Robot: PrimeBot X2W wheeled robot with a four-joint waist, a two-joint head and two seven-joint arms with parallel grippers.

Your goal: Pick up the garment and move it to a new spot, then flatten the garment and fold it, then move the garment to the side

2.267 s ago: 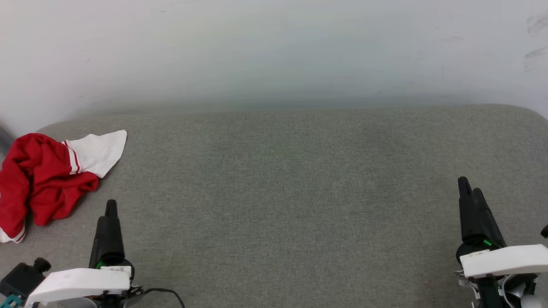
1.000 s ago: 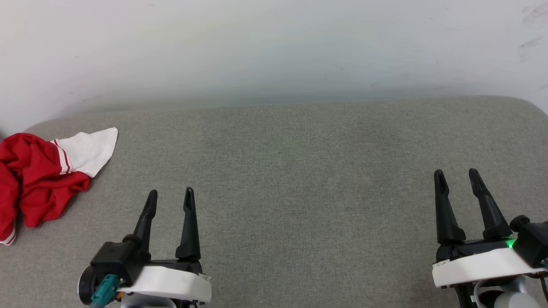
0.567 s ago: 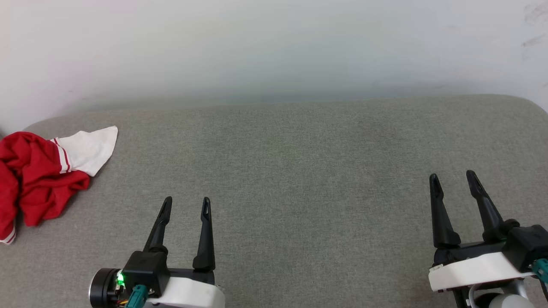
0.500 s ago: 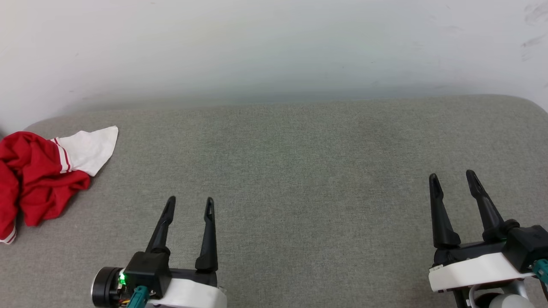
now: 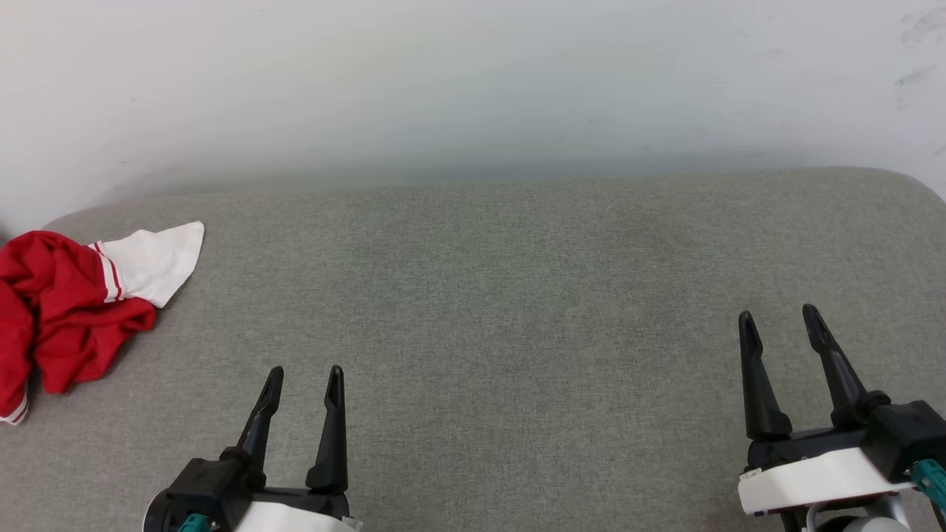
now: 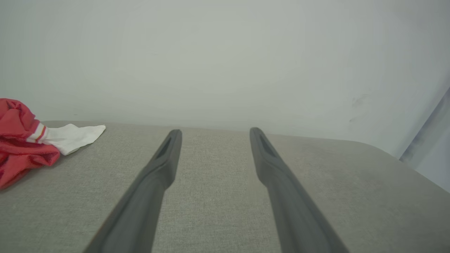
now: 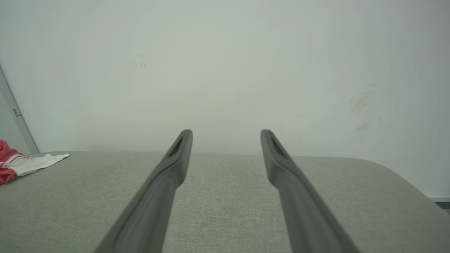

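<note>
Far left of left gripper point(image 5: 305, 369): garment point(image 5: 66, 310) crumpled, untouched. It and right gripper point(image 5: 777, 312) both spread wide, empty. Pick, flatten, fold, side-move all pending.

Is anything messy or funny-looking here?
Yes. The red shirt lies scrunched in a heap at the left end of the grey cushion, one white sleeve poking out. The wall has faint dark scuffs at its right.
</note>
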